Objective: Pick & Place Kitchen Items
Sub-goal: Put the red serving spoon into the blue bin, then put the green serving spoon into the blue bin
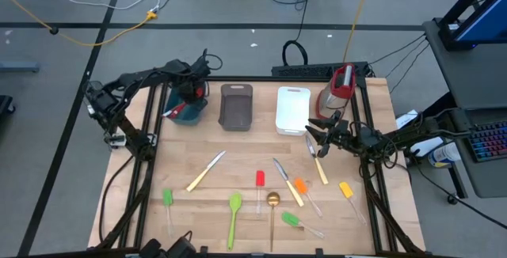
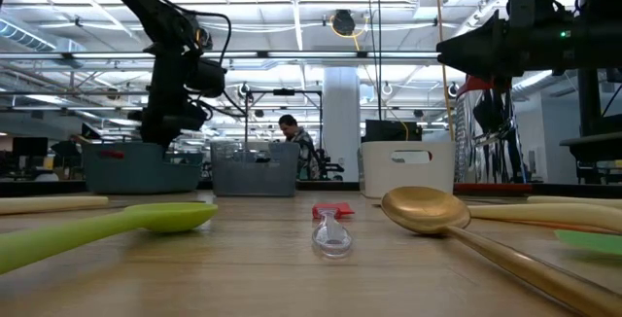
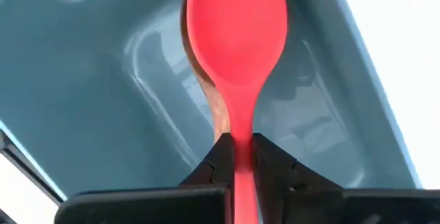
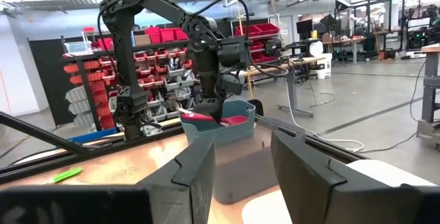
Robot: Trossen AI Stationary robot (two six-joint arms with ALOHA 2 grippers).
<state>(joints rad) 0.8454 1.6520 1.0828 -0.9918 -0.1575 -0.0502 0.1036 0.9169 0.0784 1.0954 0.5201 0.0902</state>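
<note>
Hanging over the teal tub point(image 1: 188, 112) at the back left of the table, the left gripper point(image 3: 236, 157) has its fingers pinched on the handle of a red silicone spoon point(image 3: 237, 25), held roughly level across the tub. There's something brownish tucked behind the spoon in the wrist view, maybe a wooden utensil, but it's mostly covered so I can't really tell. From above, the arm hides only part of the spoon.

The right gripper point(image 4: 240, 162) is up off the table near the white tub point(image 1: 292, 109) and the red-and-clear jug point(image 1: 341, 85), fingers spread apart with nothing between them. The grey tub point(image 1: 236, 105) sits between the teal and white ones.

Everything else is still scattered on the wood: three pale-handled knives point(image 1: 205, 171), the green silicone spoon point(image 1: 234, 217), a gold spoon point(image 1: 272, 210), a red-headed spatula point(image 1: 259, 185), an orange one point(image 1: 302, 188), a yellow one and two green ones. The clear handles pretty much vanish against the table from above. In the low view the gold spoon's handle runs out of frame and the green spoon is cut off at the left edge.
</note>
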